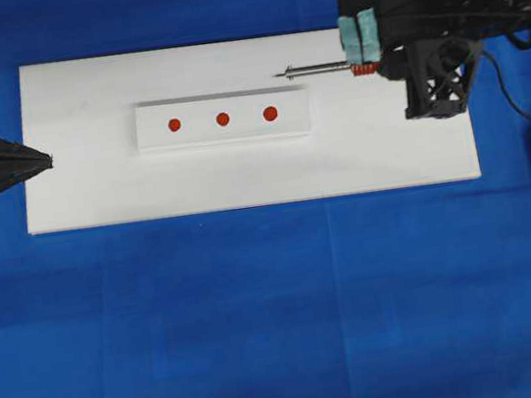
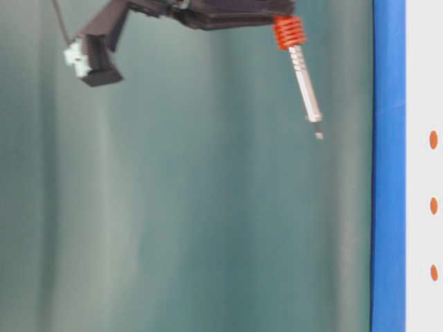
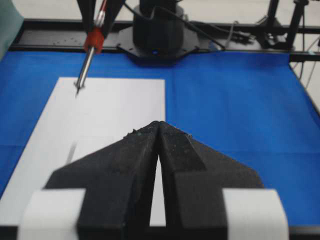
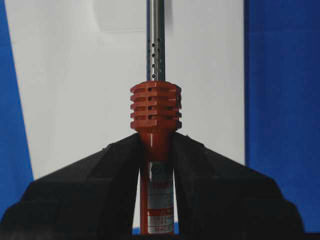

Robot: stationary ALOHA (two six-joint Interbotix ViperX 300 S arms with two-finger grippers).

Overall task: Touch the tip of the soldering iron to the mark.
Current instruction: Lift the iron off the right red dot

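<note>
You're at a robotics lab bench: a tabletop (image 1: 265, 338) covered in plain blue cloth, a flat white rectangular board (image 1: 75, 107) at its 12 o'clock side, black robot arm bases (image 3: 157, 35) on a black frame, and a teal backdrop curtain (image 2: 194, 207).

I see a blue counter (image 1: 265, 338) carrying a white board (image 1: 76, 186); a white block (image 1: 153, 136) lies near its middle.
</note>
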